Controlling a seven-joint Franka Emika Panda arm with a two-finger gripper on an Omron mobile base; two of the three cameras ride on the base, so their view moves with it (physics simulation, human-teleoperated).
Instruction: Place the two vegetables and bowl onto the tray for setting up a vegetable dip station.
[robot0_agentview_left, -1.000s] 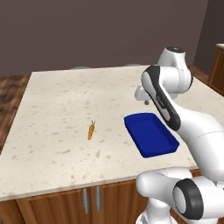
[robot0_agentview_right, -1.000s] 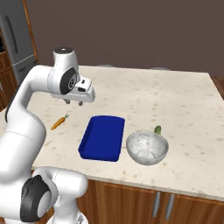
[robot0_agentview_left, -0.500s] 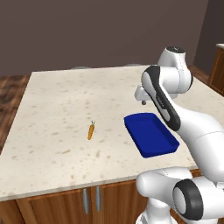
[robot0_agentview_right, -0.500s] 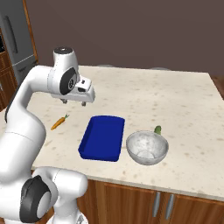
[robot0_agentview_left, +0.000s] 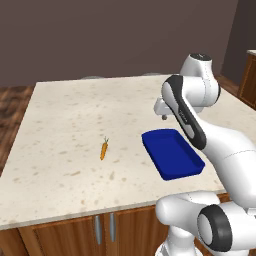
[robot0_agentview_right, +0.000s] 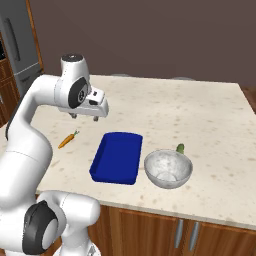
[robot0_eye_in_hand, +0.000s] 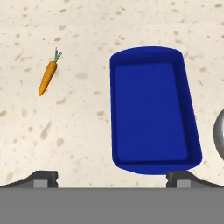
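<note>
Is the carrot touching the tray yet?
Apart. The hand view shows bare counter between the carrot and the tray.

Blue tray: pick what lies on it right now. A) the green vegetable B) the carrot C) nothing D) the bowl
C: the tray is bare inside, the carrot lies on the counter to one side, and the bowl sits on the counter at the other side with the green vegetable just behind it.

A rendered home kitchen: a speckled stone counter (robot0_agentview_right: 200, 115) on wooden cabinets (robot0_agentview_left: 75, 232) with metal handles, a grey refrigerator (robot0_agentview_right: 17, 47) nearby, wood flooring (robot0_agentview_left: 10, 110).
</note>
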